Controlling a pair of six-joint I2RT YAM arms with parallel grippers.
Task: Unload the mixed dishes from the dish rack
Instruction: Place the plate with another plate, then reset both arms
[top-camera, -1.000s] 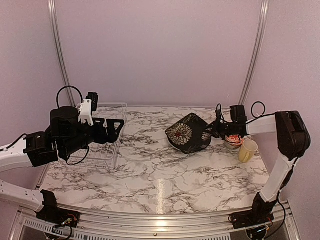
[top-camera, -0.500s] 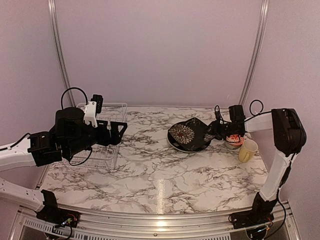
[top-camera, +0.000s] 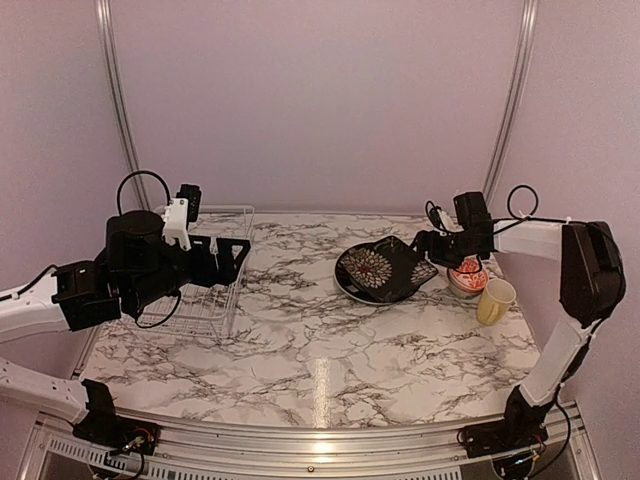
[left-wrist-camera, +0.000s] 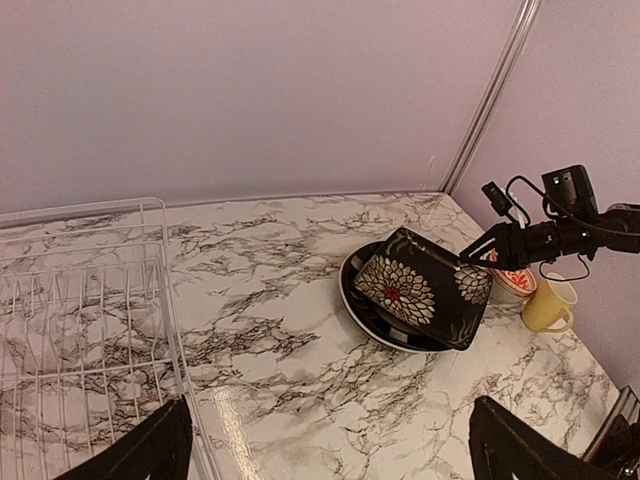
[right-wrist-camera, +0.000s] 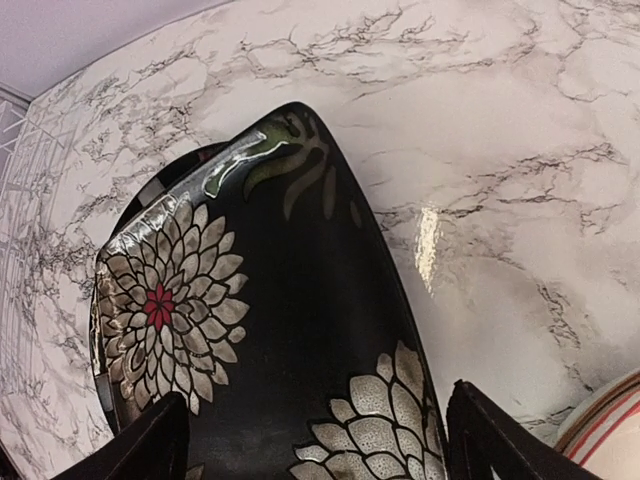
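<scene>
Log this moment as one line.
left end effector: open, by rack | right end effector: open, at edge of black plate | black plate: resting on second plate | mug, bowl: on table

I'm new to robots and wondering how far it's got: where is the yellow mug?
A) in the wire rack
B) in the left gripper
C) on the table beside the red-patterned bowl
C: the yellow mug stands on the table next to the red-patterned bowl, far from the dish rack.
</scene>
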